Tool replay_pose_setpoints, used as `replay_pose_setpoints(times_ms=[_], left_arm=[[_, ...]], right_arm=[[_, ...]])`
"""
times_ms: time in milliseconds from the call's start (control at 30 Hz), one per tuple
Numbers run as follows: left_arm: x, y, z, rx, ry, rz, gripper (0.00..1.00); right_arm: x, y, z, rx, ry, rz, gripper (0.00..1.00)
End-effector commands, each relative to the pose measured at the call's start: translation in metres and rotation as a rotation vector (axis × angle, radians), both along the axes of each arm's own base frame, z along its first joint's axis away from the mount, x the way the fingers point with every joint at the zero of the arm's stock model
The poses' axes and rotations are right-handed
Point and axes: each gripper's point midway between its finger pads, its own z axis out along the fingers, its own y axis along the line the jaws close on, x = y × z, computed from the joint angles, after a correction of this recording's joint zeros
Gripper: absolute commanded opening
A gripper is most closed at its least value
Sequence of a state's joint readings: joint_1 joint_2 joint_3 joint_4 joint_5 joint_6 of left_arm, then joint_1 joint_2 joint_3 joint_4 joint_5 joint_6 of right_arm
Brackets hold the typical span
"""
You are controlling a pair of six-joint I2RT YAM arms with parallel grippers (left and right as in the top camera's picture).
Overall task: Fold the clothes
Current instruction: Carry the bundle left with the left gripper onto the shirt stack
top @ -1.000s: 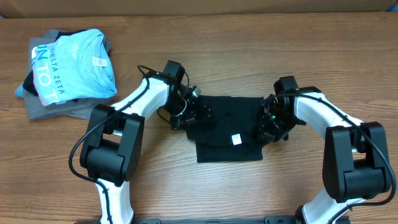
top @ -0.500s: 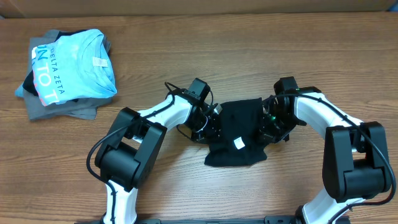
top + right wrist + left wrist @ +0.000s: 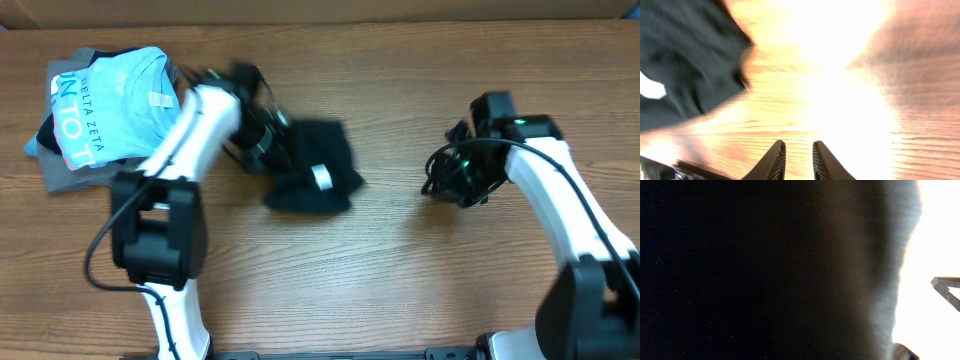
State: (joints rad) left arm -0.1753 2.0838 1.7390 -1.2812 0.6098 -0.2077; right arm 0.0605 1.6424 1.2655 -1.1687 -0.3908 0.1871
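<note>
The clothes (image 3: 310, 180) are shown held up off the tabletop (image 3: 400, 290) by the left arm, left of centre. A stack of garments (image 3: 75, 178) is placed at the rear left of the tabletop, well apart from the clothes, with one tee (image 3: 125, 105) laid on top of the others. The left arm (image 3: 195, 125) is extended between the stack and the clothes, its jaws met at the left edge of the clothes. The right arm (image 3: 545, 180) is held to the right, its jaws over bare tabletop, apart from the clothes.
</note>
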Motion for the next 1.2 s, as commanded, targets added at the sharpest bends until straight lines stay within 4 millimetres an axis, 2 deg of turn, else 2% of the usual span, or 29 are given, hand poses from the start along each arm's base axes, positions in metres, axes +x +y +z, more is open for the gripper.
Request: replay_pose_setpoints(times_ms=[0, 133, 233, 333, 433, 500, 600, 633, 667, 700, 733, 833, 967, 1067, 1167], left_arm=[[0.053, 0.046, 0.066, 0.064, -0.309, -0.030, 0.04], [0.091, 0.109, 0.121, 0.121, -0.491, 0.098, 0.04], [0.104, 0.167, 0.145, 0.179, -0.581, 0.187, 0.04], [0.104, 0.223, 0.148, 0.226, -0.608, 0.265, 0.04], [0.102, 0.277, 0.139, 0.279, -0.609, 0.339, 0.04], [0.100, 0.308, 0.134, 0.310, -0.610, 0.390, 0.04], [0.096, 0.345, 0.127, 0.351, -0.607, 0.454, 0.05], [0.094, 0.359, 0.121, 0.388, -0.592, 0.474, 0.16], [0.091, 0.369, 0.118, 0.410, -0.582, 0.488, 0.53], [0.089, 0.376, 0.113, 0.426, -0.568, 0.499, 0.84], [0.086, 0.382, 0.109, 0.436, -0.551, 0.508, 1.00], [0.074, 0.390, 0.105, 0.431, -0.509, 0.542, 1.00], [0.049, 0.413, 0.121, 0.489, -0.464, 0.634, 1.00], [0.030, 0.429, 0.153, 0.503, -0.487, 0.731, 1.00], [0.017, 0.429, 0.195, 0.456, -0.581, 0.770, 1.00]], right_arm=[[0.013, 0.002, 0.036, 0.018, -0.123, 0.004, 0.24], [0.012, 0.002, 0.039, 0.019, -0.124, 0.002, 0.24], [0.009, 0.002, 0.039, 0.018, -0.111, 0.001, 0.24], [0.009, 0.002, 0.039, 0.018, -0.111, 0.001, 0.24], [0.009, 0.002, 0.039, 0.018, -0.109, 0.001, 0.24], [0.008, 0.002, 0.039, 0.021, -0.105, 0.002, 0.24], [0.006, 0.002, 0.038, 0.020, -0.097, 0.002, 0.24], [0.005, 0.002, 0.038, 0.020, -0.095, 0.002, 0.24], [0.004, 0.002, 0.038, 0.020, -0.091, 0.002, 0.24], [0.003, 0.002, 0.038, 0.019, -0.086, 0.002, 0.24], [0.002, 0.002, 0.038, 0.019, -0.081, 0.002, 0.24], [0.000, 0.002, 0.037, 0.018, -0.070, 0.002, 0.24], [-0.004, 0.002, 0.037, 0.017, -0.055, 0.002, 0.24], [-0.005, 0.002, 0.037, 0.017, -0.051, 0.002, 0.24], [-0.005, 0.002, 0.037, 0.017, -0.052, 0.002, 0.24]])
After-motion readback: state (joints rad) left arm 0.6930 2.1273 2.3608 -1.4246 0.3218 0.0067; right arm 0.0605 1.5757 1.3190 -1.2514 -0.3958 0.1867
